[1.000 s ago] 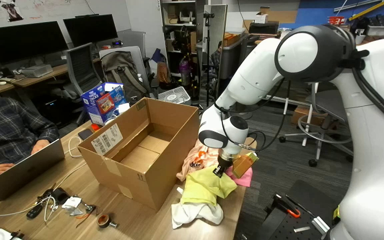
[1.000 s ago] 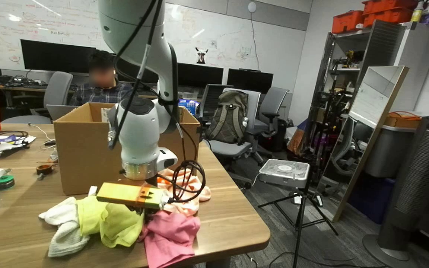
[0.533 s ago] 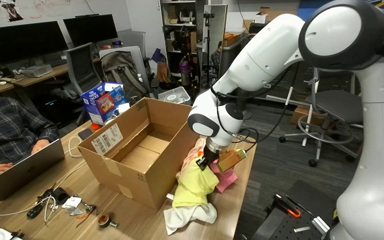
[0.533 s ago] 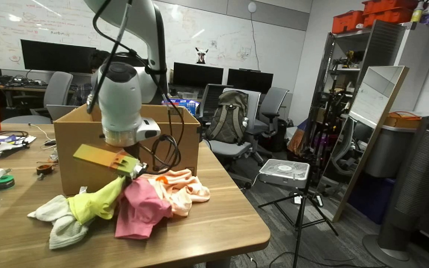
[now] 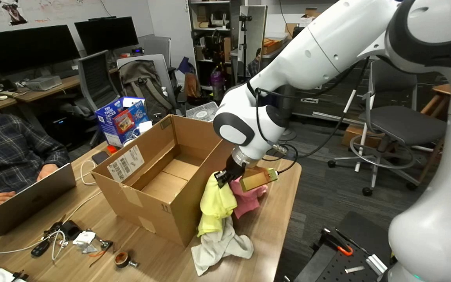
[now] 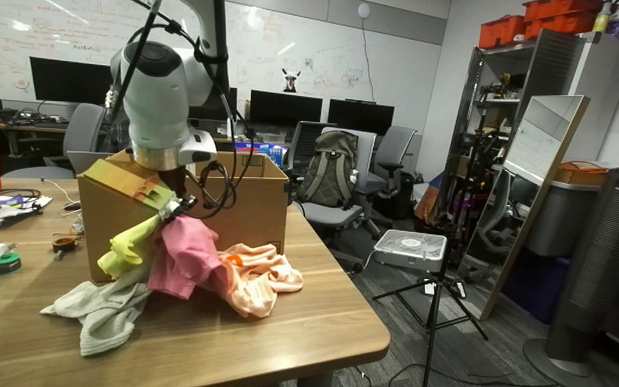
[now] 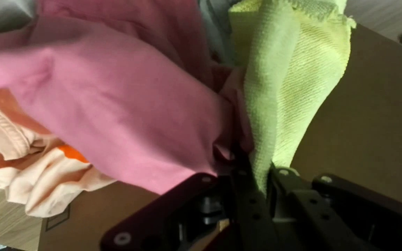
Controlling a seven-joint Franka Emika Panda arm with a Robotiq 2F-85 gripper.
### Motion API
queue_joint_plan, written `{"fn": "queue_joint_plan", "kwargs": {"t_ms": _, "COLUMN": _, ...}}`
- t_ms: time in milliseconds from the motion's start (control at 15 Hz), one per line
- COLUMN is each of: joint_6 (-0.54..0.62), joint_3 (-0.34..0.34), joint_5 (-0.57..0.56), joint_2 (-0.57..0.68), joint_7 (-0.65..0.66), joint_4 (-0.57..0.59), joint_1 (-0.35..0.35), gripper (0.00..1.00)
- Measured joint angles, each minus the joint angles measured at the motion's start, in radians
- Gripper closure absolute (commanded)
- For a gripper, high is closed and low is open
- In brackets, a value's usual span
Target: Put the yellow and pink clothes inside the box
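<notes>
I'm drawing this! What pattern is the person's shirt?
Dark plaid; the shirt shows best in an exterior view.

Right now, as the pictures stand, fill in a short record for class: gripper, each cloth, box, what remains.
Gripper: closed on the yellow cloth
Yellow cloth: hanging from the gripper, outside the box
Pink cloth: raised at the gripper; whether pinched too, unclear
White cloth: mostly on the table
Peach cloth: on the table
Box: open-topped, no clothes visible inside
Remaining: yellow and pink cloths into the box

Scribbled whiteboard [image 6: 320, 54], dark monitors [image 6: 285, 115], gray office chairs [image 6: 84, 126], tilted framed mirror [image 6: 535, 150], wood-grain table [image 6: 325, 328], gray carpet [image 5: 327, 192]
</notes>
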Motion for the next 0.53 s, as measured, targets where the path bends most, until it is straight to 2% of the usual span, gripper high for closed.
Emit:
{"fn": "queue_joint_plan", "kwargs": {"t_ms": 200, "joint_6": -0.001, "joint_3": 0.148, "joint_5": 0.000, "joint_2": -0.010, "joint_7": 0.053, "joint_4": 0.001, "joint_1": -0.119, "gripper": 0.93}}
{"fn": "queue_joint_plan", "kwargs": {"t_ms": 533, "joint_6": -0.001, "joint_3": 0.440, "joint_5": 0.000, "joint_2": -0.027, "joint_7": 0.117, "joint_4": 0.001, "joint_1": -0.360, "gripper": 0.93}}
